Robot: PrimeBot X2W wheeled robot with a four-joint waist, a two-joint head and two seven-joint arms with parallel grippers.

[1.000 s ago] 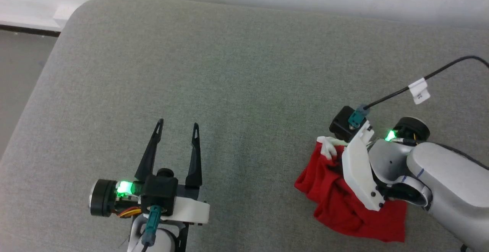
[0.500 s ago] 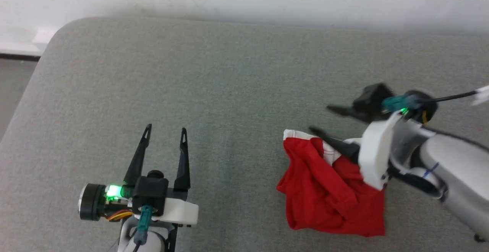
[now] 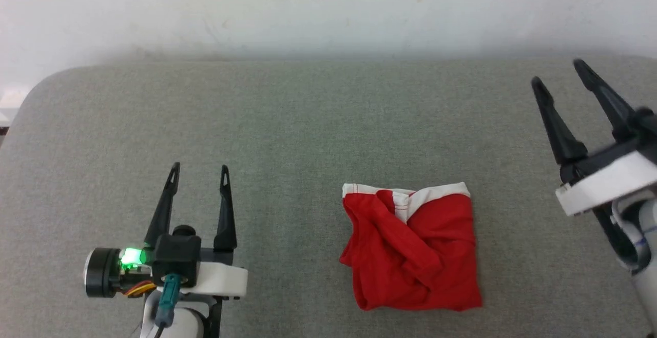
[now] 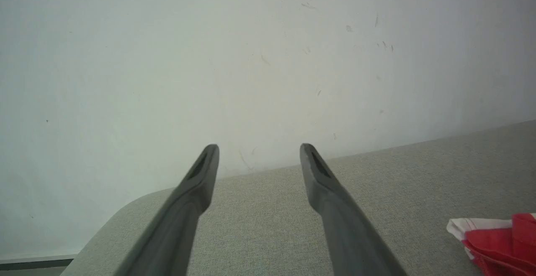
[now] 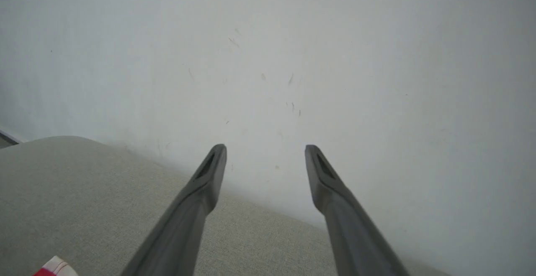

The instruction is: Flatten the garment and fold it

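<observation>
The shorts (image 3: 410, 251) lie as a rough square bundle on the worktop (image 3: 287, 122), a little right of its middle and nearer the front edge than the back edge along the wall (image 3: 328, 10). Nothing touches them. The left gripper (image 3: 199, 167) sits toward the front left corner with its two fingers spread and nothing between them. The right gripper (image 3: 558, 71) stands by the right edge, also spread and empty, well apart from the cloth.

As I read it, the folding step is about finished: the bundle is compact, with fairly straight right and bottom sides. It is not neat, though. A thick diagonal ridge runs across the top layer, and the left side bulges unevenly. If there is a next move, it should be a light press or sweep along that ridge. Alternatively, pinch the loose left edge to square it, without dragging the whole stack over the worktop.

The cloth is thin, bright red and limp, and it creases easily. A white band runs along its far edge, with a white notch near the middle. From the head view I cannot tell whether the ridge is a tucked layer or only a wrinkle. The worktop is covered in grey woven fabric, looks padded, and has rounded corners, so it probably grips the cloth a little.
</observation>
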